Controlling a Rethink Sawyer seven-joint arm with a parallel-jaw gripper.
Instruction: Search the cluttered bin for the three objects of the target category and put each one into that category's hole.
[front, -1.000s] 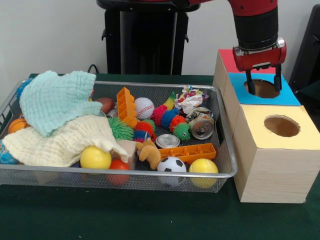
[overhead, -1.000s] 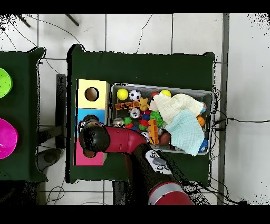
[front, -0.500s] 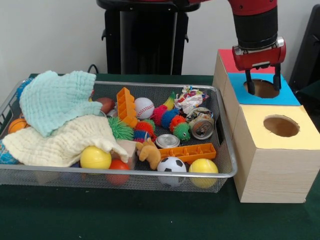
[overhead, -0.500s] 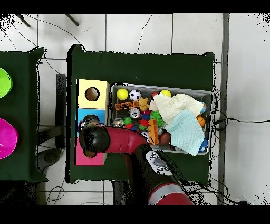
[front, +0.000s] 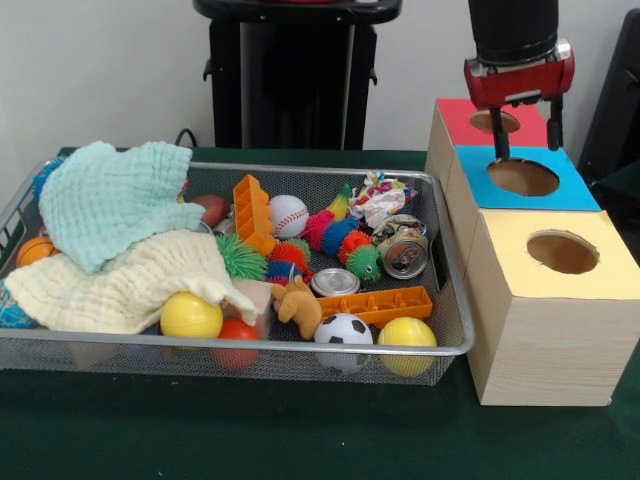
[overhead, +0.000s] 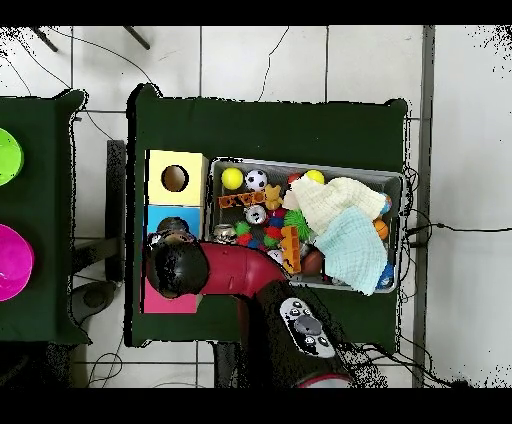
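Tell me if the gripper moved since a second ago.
Yes. The gripper has risen and is still over the blue-topped box's hole.

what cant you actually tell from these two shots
- Overhead view: the red-topped box's hole is hidden under the arm; only the front view shows the hole.
- Front view: whatever lies under the two cloths in the bin is covered.
- Front view: the arm above the gripper is cut off by the top edge.
- Overhead view: the bin's small toys are too small to identify.
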